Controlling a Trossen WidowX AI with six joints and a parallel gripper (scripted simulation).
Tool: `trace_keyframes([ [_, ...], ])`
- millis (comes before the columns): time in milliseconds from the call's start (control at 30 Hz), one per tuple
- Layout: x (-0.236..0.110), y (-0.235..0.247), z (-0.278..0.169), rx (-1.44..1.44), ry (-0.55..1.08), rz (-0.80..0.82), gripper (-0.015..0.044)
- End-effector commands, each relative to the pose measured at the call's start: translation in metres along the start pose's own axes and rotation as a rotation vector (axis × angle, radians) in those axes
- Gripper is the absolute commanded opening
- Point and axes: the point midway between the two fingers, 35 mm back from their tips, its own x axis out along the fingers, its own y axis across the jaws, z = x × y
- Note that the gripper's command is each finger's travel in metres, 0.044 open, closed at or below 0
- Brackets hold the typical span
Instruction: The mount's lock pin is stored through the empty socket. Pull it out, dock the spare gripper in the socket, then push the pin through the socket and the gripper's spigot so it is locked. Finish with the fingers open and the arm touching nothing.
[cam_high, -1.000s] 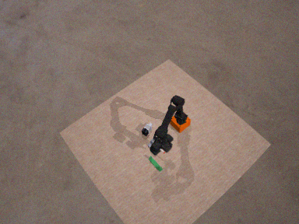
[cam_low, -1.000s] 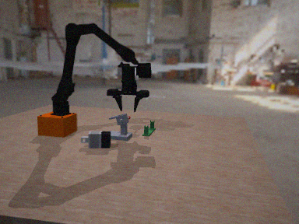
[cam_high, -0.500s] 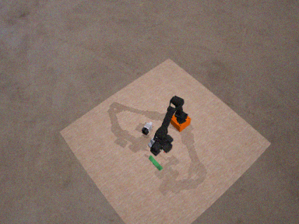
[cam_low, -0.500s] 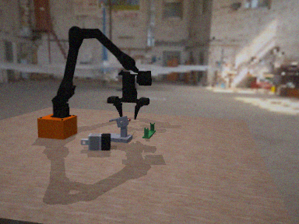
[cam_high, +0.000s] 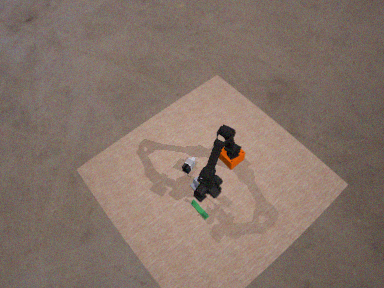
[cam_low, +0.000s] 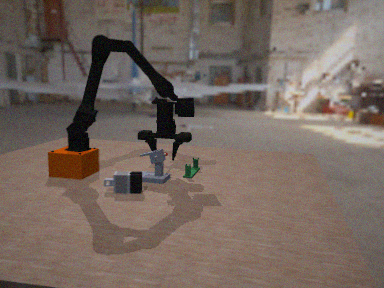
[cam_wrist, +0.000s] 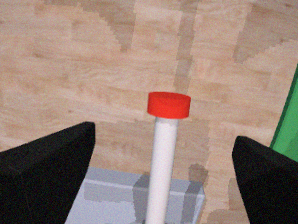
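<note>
The white lock pin (cam_wrist: 162, 176) with its red cap (cam_wrist: 168, 104) sticks through the socket of the grey mount (cam_wrist: 100, 212) (cam_low: 158, 169) (cam_high: 194, 183). My gripper (cam_wrist: 165, 139) (cam_low: 162, 150) (cam_high: 200, 192) is open and hangs just above the mount, one black finger on each side of the pin, not touching it. The spare gripper (cam_low: 125, 182) (cam_high: 189, 164), grey with a black end, lies on its side on the mat to the left of the mount.
A green bracket (cam_low: 191, 170) (cam_high: 200, 209) (cam_wrist: 289, 123) lies on the mat just right of the mount. The arm's orange base (cam_low: 73, 163) (cam_high: 231, 159) stands at the left rear. The tan mat (cam_high: 280, 165) lies on a grey floor.
</note>
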Motion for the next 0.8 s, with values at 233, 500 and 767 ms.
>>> trace_keyframes([
  [233,0.0096,0.0017,-0.0008,0.0,0.005,0.001,0.0247],
  [500,0.0096,0.0017,-0.0008,0.0,0.005,0.001,0.0037],
  [767,0.0097,0.0019,-0.0008,0.0,0.005,0.001,0.0],
])
